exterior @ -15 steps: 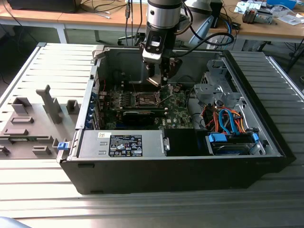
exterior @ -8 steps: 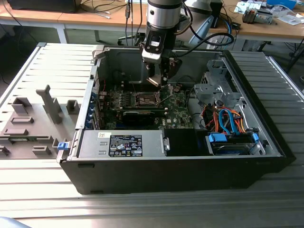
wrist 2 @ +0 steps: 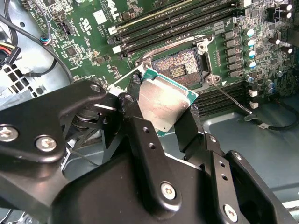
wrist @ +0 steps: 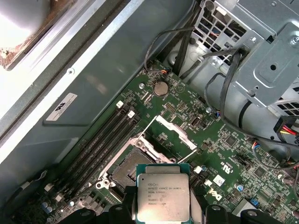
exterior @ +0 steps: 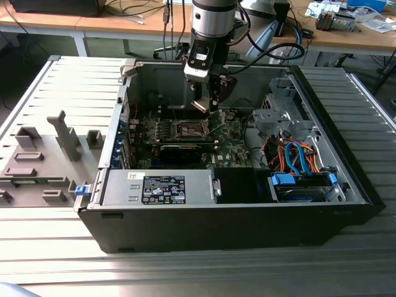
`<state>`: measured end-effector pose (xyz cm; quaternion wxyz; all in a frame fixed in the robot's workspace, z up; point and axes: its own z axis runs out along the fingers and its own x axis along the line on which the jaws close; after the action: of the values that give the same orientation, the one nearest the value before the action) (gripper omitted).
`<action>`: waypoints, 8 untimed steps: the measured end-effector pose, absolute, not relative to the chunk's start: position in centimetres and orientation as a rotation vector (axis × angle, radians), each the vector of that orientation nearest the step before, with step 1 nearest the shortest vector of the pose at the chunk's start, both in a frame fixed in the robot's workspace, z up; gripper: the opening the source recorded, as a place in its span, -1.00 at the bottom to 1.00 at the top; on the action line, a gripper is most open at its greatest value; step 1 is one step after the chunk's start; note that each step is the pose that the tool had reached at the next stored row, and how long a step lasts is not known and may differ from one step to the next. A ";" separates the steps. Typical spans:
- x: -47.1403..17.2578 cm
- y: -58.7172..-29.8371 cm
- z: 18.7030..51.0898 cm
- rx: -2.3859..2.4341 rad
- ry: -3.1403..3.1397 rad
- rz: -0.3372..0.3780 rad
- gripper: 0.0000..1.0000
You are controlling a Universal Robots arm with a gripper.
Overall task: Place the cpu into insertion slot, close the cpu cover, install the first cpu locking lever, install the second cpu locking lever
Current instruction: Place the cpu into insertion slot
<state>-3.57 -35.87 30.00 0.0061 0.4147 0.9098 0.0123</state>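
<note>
The gripper (wrist 2: 159,122) is clamped on the cpu (wrist 2: 166,105) by opposite edges, clear of the insertion slot (wrist 2: 180,70). The chip looks light, stiff and probably fragile underneath, so edges suit.

Green circuit board (wrist: 224,154); silvery-grey cpu (wrist: 163,198), green edge; insertion slot (wrist: 128,171) dark centre, silvery rim; blue, orange cables (exterior: 301,154).
</note>
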 end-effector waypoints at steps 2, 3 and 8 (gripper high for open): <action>-3.6 -35.9 30.0 1.305 2.844 0.038 0.08; -3.6 -35.9 30.0 1.310 2.841 0.038 0.08; -3.6 -35.9 30.0 1.322 2.836 0.038 0.08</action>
<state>-3.57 -35.86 30.00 0.0062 0.4224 0.9063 0.0122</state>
